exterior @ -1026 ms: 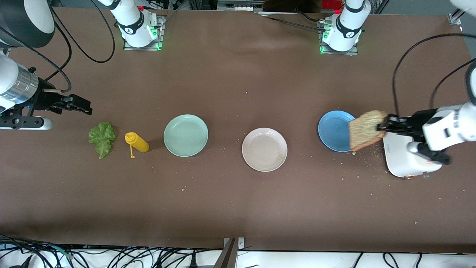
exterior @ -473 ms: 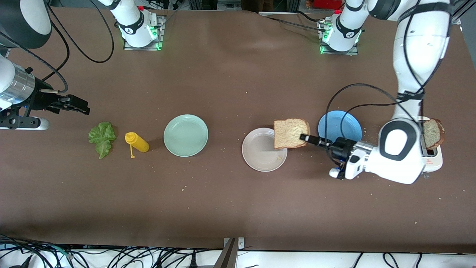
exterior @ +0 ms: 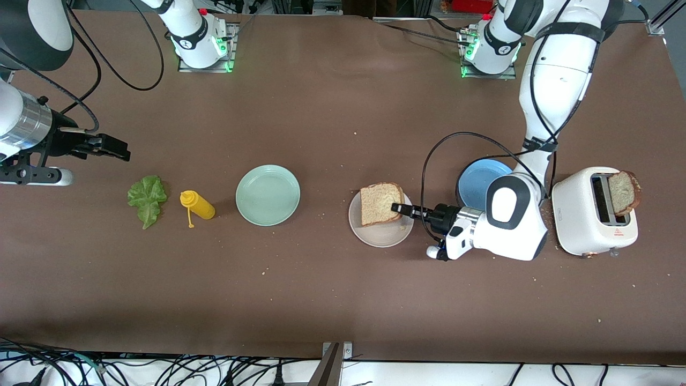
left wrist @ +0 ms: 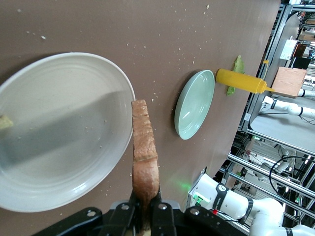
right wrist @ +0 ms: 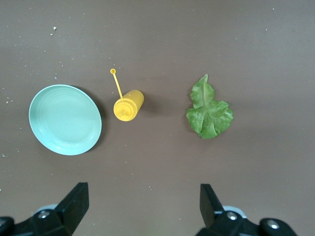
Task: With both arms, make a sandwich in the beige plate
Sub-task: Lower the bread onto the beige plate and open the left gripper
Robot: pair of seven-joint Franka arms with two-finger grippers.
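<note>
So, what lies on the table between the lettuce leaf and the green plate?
In the front view, only the yellow squeeze bottle stands between the lettuce leaf and the green plate, upright. The right wrist view shows the same.

Along the table from the right arm's end: lettuce leaf point(exterior: 146, 200), squeeze bottle point(exterior: 199, 205) beside it, then one plate point(exterior: 268, 194), a second plate point(exterior: 381, 234), a third point(exterior: 474, 179) (partly under the left arm), and the toaster point(exterior: 589, 214). A bread slice point(exterior: 380, 203) hangs over the second plate; another slice point(exterior: 623, 192) stands in the toaster.
</note>
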